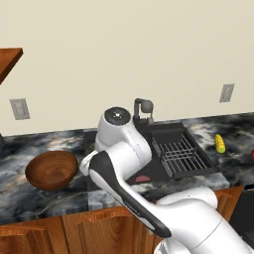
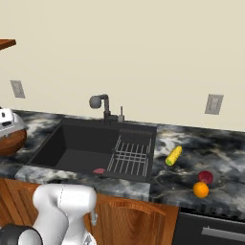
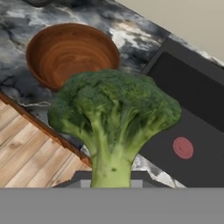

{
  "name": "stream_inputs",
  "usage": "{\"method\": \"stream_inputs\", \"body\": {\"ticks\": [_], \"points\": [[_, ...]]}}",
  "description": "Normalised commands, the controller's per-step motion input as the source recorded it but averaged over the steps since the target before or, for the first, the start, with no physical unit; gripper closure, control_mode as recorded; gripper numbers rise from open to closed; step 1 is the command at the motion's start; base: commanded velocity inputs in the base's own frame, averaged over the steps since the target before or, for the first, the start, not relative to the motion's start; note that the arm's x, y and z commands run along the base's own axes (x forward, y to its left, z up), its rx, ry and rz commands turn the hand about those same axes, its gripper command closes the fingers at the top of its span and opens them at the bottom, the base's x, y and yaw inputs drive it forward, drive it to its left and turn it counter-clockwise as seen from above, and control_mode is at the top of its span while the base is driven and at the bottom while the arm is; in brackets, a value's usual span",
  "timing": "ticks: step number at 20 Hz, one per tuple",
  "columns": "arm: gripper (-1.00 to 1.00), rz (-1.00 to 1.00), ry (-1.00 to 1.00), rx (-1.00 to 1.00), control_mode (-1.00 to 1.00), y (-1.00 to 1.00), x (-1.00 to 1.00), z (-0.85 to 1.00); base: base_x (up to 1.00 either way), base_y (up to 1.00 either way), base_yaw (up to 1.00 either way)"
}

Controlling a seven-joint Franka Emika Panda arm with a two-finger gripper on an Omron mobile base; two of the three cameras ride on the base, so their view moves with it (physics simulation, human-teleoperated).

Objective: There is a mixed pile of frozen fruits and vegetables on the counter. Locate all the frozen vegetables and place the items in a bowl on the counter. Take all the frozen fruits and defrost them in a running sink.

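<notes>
In the left base view, the bowl (image 1: 51, 169) is seen resting on the counter (image 1: 20, 191), left of the arm (image 1: 130, 163), which is raised in front of the sink (image 1: 171, 149). The faucet (image 1: 142, 110) stands at the back edge of the sink, and the wire rack (image 1: 177, 155) lies in its right part. A flat pinkish-red patch (image 1: 142, 178) shows on the sink floor near the front wall. The corn (image 1: 220, 143) lies on the counter right of the sink. Two wall outlets (image 1: 20, 108) are set into the wall.

In the right base view, the sink (image 2: 81, 146) is seen with the rack (image 2: 131, 158) on its right side and the pinkish-red patch (image 2: 99, 171) on its floor. The corn (image 2: 173, 155) lies just right of the sink. Nearer the counter's front edge, the red ball (image 2: 206, 177) and the orange ball (image 2: 201, 190) lie touching or nearly so. The bowl (image 2: 10, 139) is partly seen at the left edge.

In the hand view, a broccoli (image 3: 113, 114) is clenched by its stalk in the gripper (image 3: 111, 183), its head upright in the picture. Beyond it, the bowl (image 3: 72, 52) sits on the counter (image 3: 131, 33), with nothing in it. The sink (image 3: 194, 131) with the patch (image 3: 183, 148) lies to the right, and the wooden cabinet front (image 3: 30, 151) shows at lower left.
</notes>
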Motion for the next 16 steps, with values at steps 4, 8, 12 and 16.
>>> {"method": "stream_inputs", "body": {"ticks": [4, 8, 12, 16], "points": [[1.00, 0.00, 0.00, 0.00, -1.00, 0.57, 0.02, 0.00, 0.00, 0.00, 0.00], [1.00, 0.00, 0.00, 0.00, -1.00, 0.58, 0.09, 0.00, 0.00, 0.00, 0.00], [1.00, -0.04, -0.03, -0.01, -1.00, 0.24, 0.22, -0.01, 0.00, 0.00, 0.00], [1.00, -0.01, -0.01, 0.09, -1.00, 0.01, 0.40, -0.15, 0.00, 0.00, 0.00]]}}
